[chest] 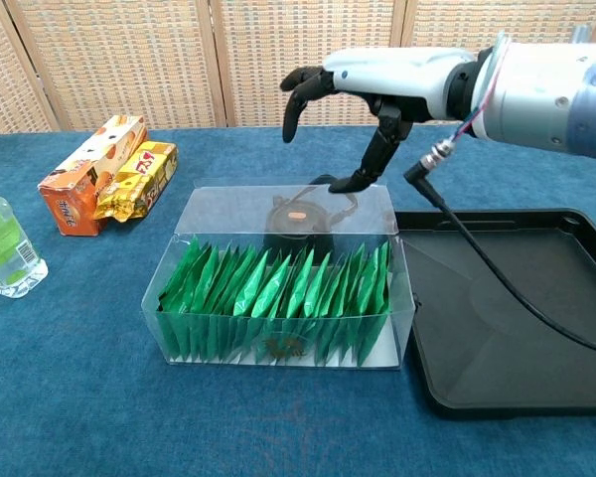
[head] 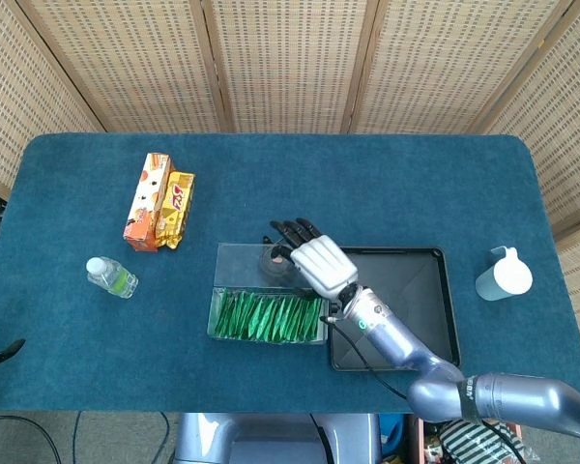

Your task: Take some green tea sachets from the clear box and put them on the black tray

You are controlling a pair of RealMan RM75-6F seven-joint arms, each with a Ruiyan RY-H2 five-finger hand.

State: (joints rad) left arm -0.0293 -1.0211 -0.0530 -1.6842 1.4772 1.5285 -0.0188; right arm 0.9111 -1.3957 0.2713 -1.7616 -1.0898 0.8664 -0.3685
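Observation:
The clear box (chest: pixel 174 328) stands at the table's front middle, packed with a row of upright green tea sachets (chest: pixel 278 290) (head: pixel 267 317). Its clear lid (chest: pixel 219 204) lies tipped back flat behind it. My right hand (chest: pixel 363 84) (head: pixel 314 266) hovers above the box's back right part, fingers spread and pointing down, holding nothing. The black tray (chest: pixel 521 328) (head: pixel 416 290) lies bare just right of the box, touching it. My left hand's fingertips show at the left edge.
A small black pot (chest: pixel 298 224) sits behind the box, under the lid. An orange carton (head: pixel 147 201) and a yellow packet (head: pixel 177 208) lie back left, a water bottle (head: pixel 111 276) left, a white jug (head: pixel 504 275) far right. A cable (chest: pixel 477 258) hangs from my right wrist.

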